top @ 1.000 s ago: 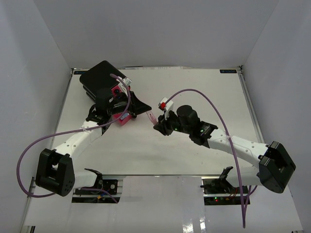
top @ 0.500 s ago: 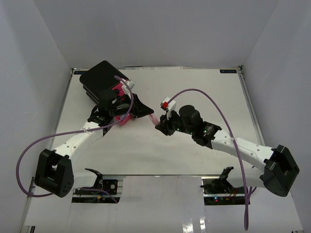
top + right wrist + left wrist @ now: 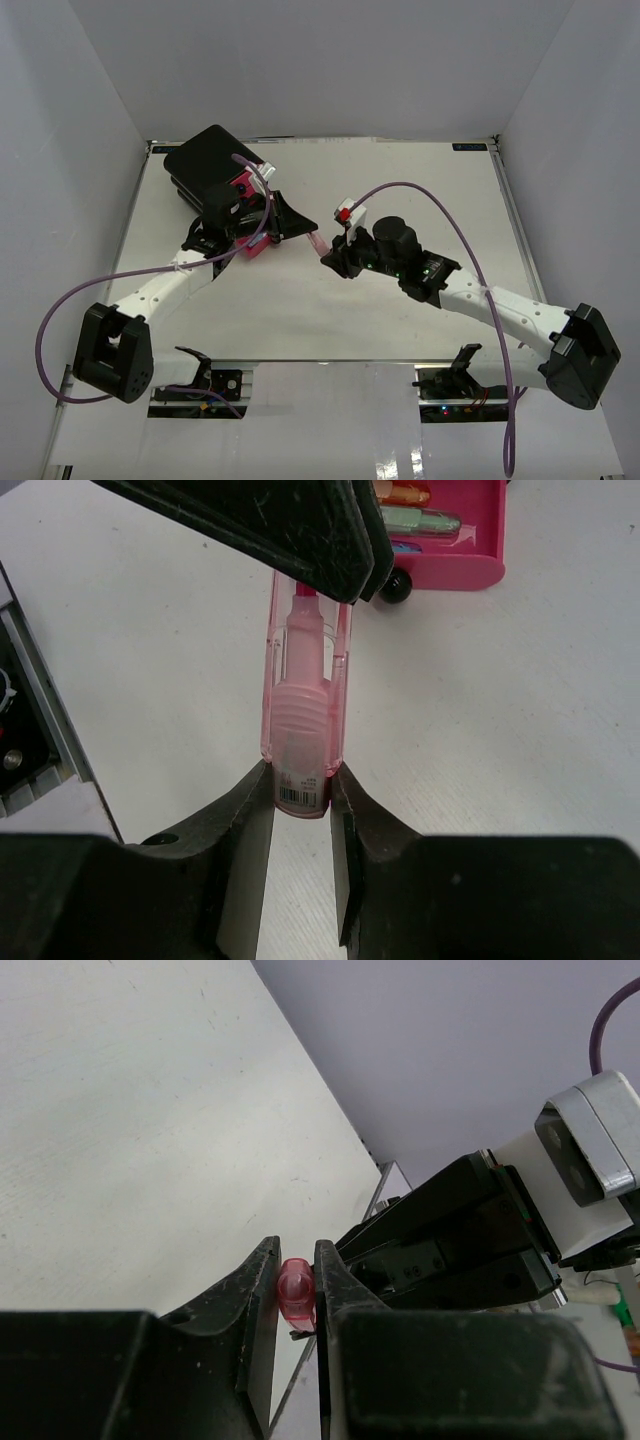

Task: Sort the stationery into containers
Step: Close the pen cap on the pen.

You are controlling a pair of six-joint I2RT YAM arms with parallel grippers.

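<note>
A translucent pink highlighter (image 3: 305, 690) hangs above the table between my two grippers. My right gripper (image 3: 302, 780) is shut on its barcoded end. My left gripper (image 3: 295, 1260) is shut on the far cap end (image 3: 296, 1295). In the top view the highlighter (image 3: 317, 244) bridges the left gripper (image 3: 306, 232) and the right gripper (image 3: 328, 258) at mid table. The black drawer box (image 3: 205, 160) stands at the back left. One pink drawer (image 3: 455, 568) is pulled out, with orange and green items (image 3: 410, 510) inside and a black knob (image 3: 397, 585) on its front.
The left arm reaches over the open pink drawer (image 3: 250, 246) in the top view. Purple cables (image 3: 440, 215) arch over both arms. White walls close in the table on the left, the back and the right.
Both grippers have kept their hold on the highlighter. The right gripper has risen a little, and the pair of grippers has shifted slightly to the right.
</note>
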